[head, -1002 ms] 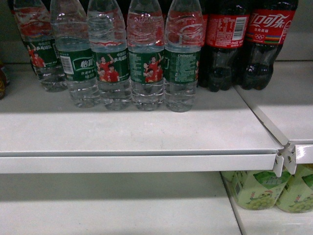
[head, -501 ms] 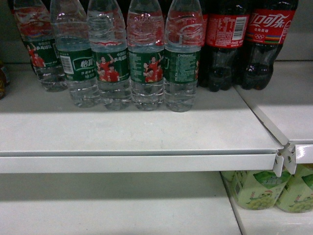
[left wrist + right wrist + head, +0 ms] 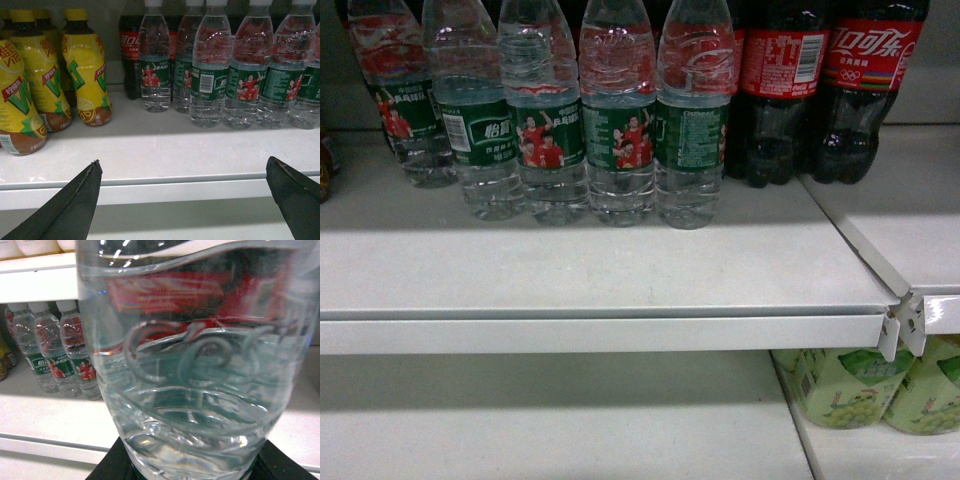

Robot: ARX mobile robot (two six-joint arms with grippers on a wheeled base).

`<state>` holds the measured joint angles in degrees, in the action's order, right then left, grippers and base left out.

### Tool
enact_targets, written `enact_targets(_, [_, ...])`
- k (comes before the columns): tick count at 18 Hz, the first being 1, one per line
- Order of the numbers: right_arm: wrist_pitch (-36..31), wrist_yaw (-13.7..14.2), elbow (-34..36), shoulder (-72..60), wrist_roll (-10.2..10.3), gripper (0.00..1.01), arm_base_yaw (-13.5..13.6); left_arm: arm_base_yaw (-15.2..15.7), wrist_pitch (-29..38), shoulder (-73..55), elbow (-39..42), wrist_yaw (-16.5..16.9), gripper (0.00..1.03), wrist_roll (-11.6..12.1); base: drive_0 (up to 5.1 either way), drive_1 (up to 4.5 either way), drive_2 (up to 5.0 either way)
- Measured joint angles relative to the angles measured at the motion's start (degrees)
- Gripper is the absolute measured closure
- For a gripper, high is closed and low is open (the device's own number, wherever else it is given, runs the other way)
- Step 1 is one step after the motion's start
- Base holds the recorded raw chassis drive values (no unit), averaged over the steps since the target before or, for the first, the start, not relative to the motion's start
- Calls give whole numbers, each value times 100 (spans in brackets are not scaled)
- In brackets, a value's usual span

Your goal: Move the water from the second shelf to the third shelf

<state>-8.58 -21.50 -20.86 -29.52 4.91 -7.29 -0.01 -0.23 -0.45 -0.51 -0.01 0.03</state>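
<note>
A water bottle (image 3: 195,365) fills the right wrist view, clear and ribbed, with a red band showing through it. My right gripper (image 3: 192,469) is shut on its body, its dark fingers (image 3: 107,471) showing at both lower sides. More water bottles (image 3: 620,120) with green labels stand in a row on the white shelf (image 3: 620,270) in the head view. They also show as water bottles (image 3: 245,75) in the left wrist view. My left gripper (image 3: 183,165) hangs open in front of the shelf edge (image 3: 165,192), holding nothing. Neither gripper shows in the head view.
Dark cola bottles (image 3: 820,90) stand right of the water. Yellow-labelled tea bottles (image 3: 50,75) stand at the left. A lower shelf (image 3: 550,430) holds pale green bottles (image 3: 865,385) at its right. A shelf joint with brackets (image 3: 905,320) sits at the right.
</note>
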Motion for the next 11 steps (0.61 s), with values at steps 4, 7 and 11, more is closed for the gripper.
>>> enact_targets(4, [28,-66,2,2,0,64,13,0,0,0,0,0,5,0,0,0,0])
enact_targets(7, [39,-63,2,2,0,64,9,0,0,0,0,0,5,0,0,0,0])
enact_targets(11, [39,-63,2,2,0,64,9,0,0,0,0,0,5,0,0,0,0])
